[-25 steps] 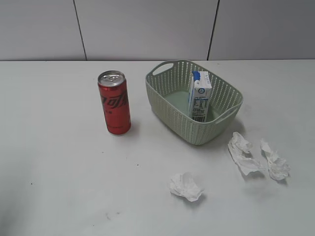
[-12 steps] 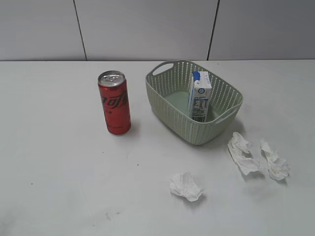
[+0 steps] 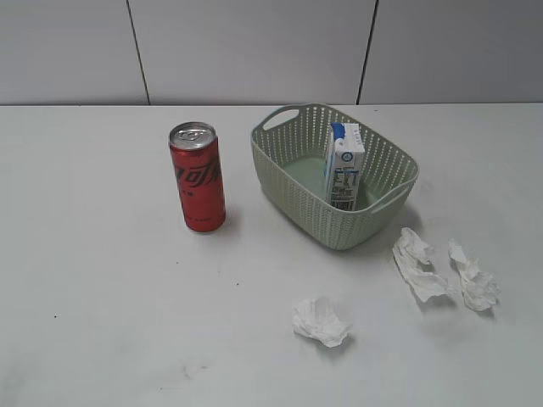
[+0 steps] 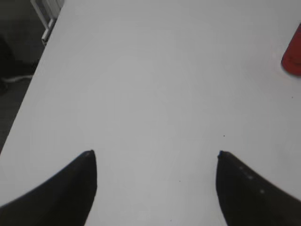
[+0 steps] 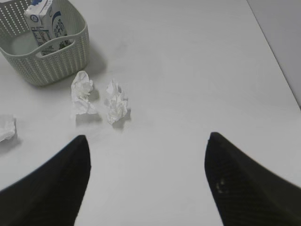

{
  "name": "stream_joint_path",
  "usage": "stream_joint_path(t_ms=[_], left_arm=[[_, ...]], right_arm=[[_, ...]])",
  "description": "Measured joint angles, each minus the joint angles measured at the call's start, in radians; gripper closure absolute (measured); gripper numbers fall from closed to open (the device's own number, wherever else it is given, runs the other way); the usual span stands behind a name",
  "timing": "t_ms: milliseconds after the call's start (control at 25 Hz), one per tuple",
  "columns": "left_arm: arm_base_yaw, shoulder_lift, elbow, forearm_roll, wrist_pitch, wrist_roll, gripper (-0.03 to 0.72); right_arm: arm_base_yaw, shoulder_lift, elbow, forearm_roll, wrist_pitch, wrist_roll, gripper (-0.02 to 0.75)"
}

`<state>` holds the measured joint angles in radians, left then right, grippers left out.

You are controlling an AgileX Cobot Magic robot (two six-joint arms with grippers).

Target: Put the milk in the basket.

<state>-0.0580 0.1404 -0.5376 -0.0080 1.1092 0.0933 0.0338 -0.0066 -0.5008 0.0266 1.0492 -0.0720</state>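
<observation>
Grey wall panels behind, plain white worktop point(image 3: 102, 297) in front, and honestly the job looks done from where I sit: the milk point(image 3: 343, 164) is standing upright inside the basket point(image 3: 297, 199), close to its near wall, blue top poking above the rim. From my right wrist I can see the same carton through the basket's handle cut-out. Just beside the basket, toward me, are two crumpled tissues point(image 3: 419, 264), with a third tissue wad point(image 3: 321, 321) a bit further out front, and the red can point(image 3: 198, 176) stands on its own to the left, apart from the basket. My right gripper point(image 5: 146, 141) is spread wide, holding nothing, hanging over bare worktop well clear of the basket; my left gripper point(image 4: 155, 153) is spread and empty too, with the can just at the edge of its view. What could go sideways now, I reckon: the carton is tall and narrow, so any bump to the basket on another reach could tip it over, and a low sweep on the right would drag those tissues around.
</observation>
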Motion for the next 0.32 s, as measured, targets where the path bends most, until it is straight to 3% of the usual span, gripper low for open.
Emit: stream_joint_path(t_ms=[320], left_arm=[[0.000,-0.145,0.001,-0.006,0.003,0.000,0.100]], right_arm=[[0.000,0.000,0.000,0.000,0.000,0.000,0.152]])
